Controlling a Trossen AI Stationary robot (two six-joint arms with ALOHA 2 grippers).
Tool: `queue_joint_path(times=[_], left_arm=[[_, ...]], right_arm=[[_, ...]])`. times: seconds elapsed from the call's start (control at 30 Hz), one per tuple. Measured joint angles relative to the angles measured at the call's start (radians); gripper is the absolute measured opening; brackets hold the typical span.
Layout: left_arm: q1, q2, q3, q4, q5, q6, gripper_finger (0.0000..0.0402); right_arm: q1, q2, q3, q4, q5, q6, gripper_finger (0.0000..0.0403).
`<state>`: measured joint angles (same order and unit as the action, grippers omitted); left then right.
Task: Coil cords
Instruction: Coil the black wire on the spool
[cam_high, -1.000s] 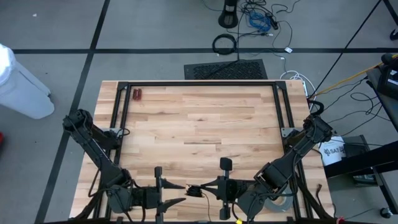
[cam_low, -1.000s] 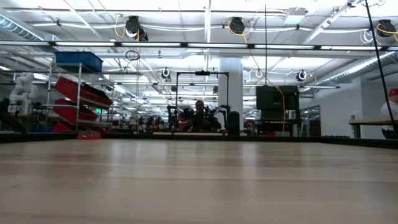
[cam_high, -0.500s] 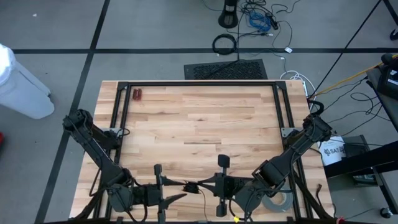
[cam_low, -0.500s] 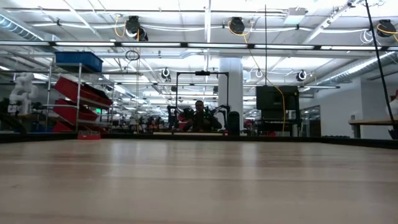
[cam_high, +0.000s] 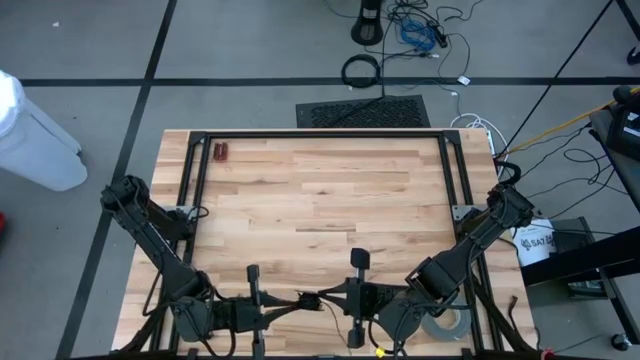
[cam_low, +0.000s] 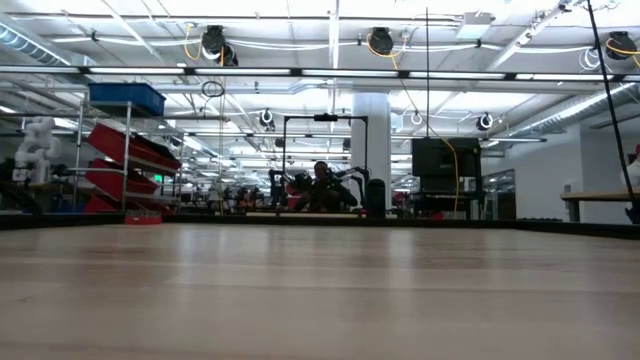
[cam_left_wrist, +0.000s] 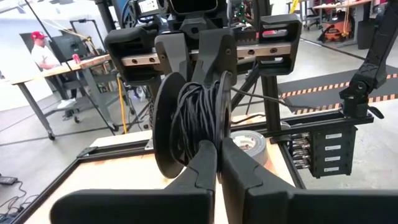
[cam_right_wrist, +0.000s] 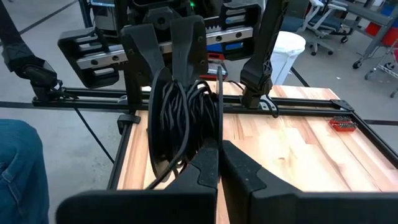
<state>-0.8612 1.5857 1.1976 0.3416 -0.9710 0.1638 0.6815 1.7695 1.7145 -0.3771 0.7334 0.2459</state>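
Cords (cam_high: 308, 300) sit bundled, pinched between left gripper (cam_high: 297, 300) and right gripper (cam_high: 322, 298).

Both arms reach in over the near edge of the bench (cam_high: 320, 200), the left arm from the left side, the right arm from the right. The left hand (cam_high: 300, 300) and the right hand (cam_high: 322, 298) meet at the middle of that edge, with the cords (cam_high: 310, 300) between them. Both hands are closed on the cords, one from each side. The tape roll (cam_high: 445, 322) lies on the bench to the right, beside the right arm. A small object (cam_high: 220, 152) lies at the far left corner
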Motion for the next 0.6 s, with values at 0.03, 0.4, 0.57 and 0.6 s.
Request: queue_joint_path(times=[0.03, 0.4, 0.57, 0.6], left_arm=[[0.000, 0.000, 0.000, 0.000, 0.000, 0.000, 0.0008], [0.002, 0.001, 0.000, -0.002, 0.000, 0.000, 0.0009], [-0.004, 0.001, 0.000, 0.001, -0.004, -0.001, 0.0009], [-0.006, 0.001, 0.000, 0.001, -0.005, -0.001, 0.0008]], right_arm=[[0.000, 0.000, 0.000, 0.000, 0.000, 0.000, 0.0000], [0.006, 0.000, 0.000, -0.014, 0.003, -0.004, 0.0011], [0.007, 0.000, 0.000, -0.014, 0.003, -0.004, 0.0032], [0.008, 0.000, 0.000, -0.014, 0.005, -0.004, 0.0036]])
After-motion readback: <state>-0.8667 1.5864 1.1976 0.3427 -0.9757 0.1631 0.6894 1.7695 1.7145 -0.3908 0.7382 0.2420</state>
